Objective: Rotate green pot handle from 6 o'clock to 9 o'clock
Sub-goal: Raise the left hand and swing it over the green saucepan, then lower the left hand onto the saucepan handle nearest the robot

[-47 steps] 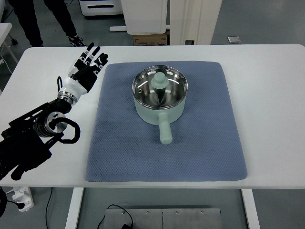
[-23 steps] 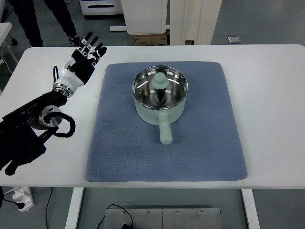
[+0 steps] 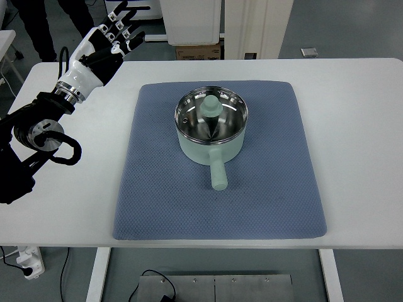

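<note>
Green pot (image 3: 211, 129) sits on the blue mat (image 3: 271, 182), slightly beyond the mat's middle, its handle (image 3: 217, 173) pointing toward the near edge. A glass lid with a green knob (image 3: 210, 107) covers it. Farther off, left of the mat, the left hand (image 3: 108, 41) hovers with fingers spread, grasping nothing.

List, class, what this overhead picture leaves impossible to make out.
- Top view: the floor of the pale green metal pot is hidden by its glass lid and reflections.
- The robot's right hand is outside the frame.
- The person at top left is cut off above the legs by the picture's edge.
- Print on the cardboard box is too small to read.
</note>
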Motion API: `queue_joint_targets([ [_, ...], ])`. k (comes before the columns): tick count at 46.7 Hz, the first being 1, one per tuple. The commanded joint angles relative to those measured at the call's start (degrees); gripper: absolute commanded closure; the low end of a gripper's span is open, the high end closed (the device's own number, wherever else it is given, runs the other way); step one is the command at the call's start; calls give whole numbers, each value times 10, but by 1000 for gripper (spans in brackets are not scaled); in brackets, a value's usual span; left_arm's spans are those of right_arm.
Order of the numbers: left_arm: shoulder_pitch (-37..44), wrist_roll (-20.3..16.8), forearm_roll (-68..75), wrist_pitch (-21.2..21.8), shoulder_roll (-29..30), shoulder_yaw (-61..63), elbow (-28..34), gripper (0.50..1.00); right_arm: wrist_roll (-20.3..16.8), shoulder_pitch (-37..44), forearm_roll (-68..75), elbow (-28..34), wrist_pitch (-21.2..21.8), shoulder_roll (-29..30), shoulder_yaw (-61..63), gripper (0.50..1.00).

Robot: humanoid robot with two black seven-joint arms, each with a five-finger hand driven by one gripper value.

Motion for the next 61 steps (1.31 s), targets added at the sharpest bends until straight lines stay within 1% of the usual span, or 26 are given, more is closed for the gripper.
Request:
queue_joint_targets([
  [1, -8, -1, 15, -1, 2, -1, -10, 500, 0, 0, 0, 0, 0, 0, 0, 500],
  [10, -32, -1, 39, -1, 20, 0, -56, 500, 0, -1, 0, 0, 0, 0, 0, 500],
  [20, -52, -1, 96, -1, 28, -1, -103, 500, 0, 0, 0, 0, 0, 0, 0, 500],
  [37, -64, -8, 181, -3, 65, 3, -198, 500, 0, 0, 0, 0, 0, 0, 0, 500],
  [42, -71, -8, 186, -16, 83, 6, -223, 500, 0, 0, 0, 0, 0, 0, 0, 500],
  [46, -78, -8, 205, -25, 93, 18, -243, 500, 0, 0, 0, 0, 0, 0, 0, 500],
  [51, -92, -8, 233, -26, 107, 41, -265, 500, 0, 0, 0, 0, 0, 0, 0, 500],
  [61, -126, -11, 309, -27, 111, 107, -285, 500, 0, -1, 0, 0, 0, 0, 0, 500],
])
